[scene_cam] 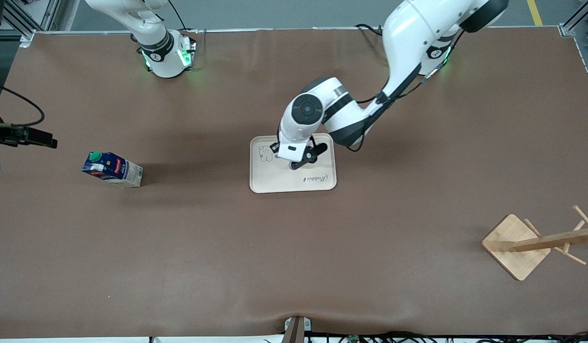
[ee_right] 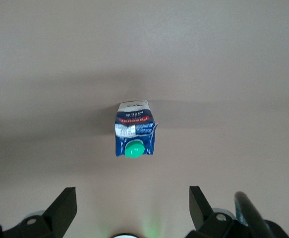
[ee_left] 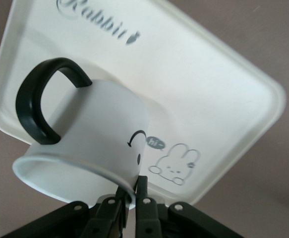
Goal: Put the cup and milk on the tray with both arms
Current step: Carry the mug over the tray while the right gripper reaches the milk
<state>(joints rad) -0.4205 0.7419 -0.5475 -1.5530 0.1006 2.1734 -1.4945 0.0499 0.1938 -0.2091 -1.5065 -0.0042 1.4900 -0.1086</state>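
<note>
The tray carries the script word "Rabbit" near the edge closest to the front camera, and a line-drawn rabbit near its corner toward the right arm's end. In the left wrist view a small speech bubble reading "hi~" sits beside that rabbit. The milk has a red label with white lettering too small to read, a round green cap and a pale lower end.

The left gripper hangs over the tray, its arm reaching in from its base. In the left wrist view its jaws are pinched narrow on the rim of the cup, one finger inside the rim and one outside. The cup is over the tray, its black handle and part of its drawn face visible; whether its base touches the tray cannot be told. In the front view the arm's wrist hides the cup.

The right gripper is high above the milk, its jaws spread wide and holding nothing. The milk stands on the table toward the right arm's end, well apart from the tray.

A wooden rack with pegs stands near the left arm's end of the table, nearer the front camera than the tray.
</note>
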